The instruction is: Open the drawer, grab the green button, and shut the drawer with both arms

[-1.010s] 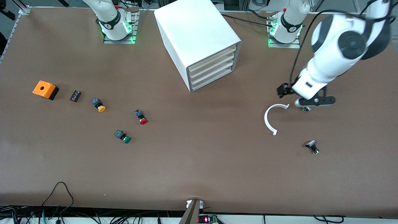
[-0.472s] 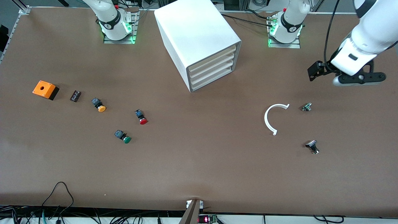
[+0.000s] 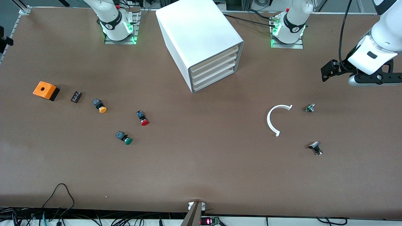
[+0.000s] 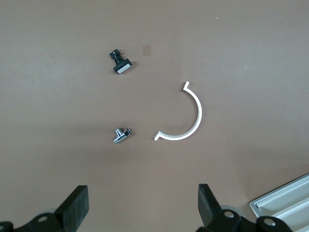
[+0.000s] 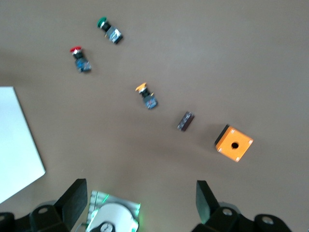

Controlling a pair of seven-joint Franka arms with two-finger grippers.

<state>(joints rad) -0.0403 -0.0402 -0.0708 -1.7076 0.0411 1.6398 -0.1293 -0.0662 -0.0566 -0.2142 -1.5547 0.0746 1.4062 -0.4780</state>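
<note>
- Orange box [image 3: 46,90]: sits at the right arm's end of the table, with one round hole in its top; its contents cannot be seen.
- Green button [image 3: 124,138]: lies on the bare table, nearer the front camera than the red button [image 3: 142,118] and the orange-capped button [image 3: 100,106].
- Cabinet [image 3: 199,40]: all four drawers shut; bottom drawer [image 3: 214,81] flush, contents hidden.
- Right gripper [image 5: 140,205]: high above its arm's base, jaws spread, empty.
- White curved piece [image 3: 276,119]: lies near two small fittings.
- Left gripper [image 3: 367,81]: over the left arm's table end, jaws spread, empty.
</note>
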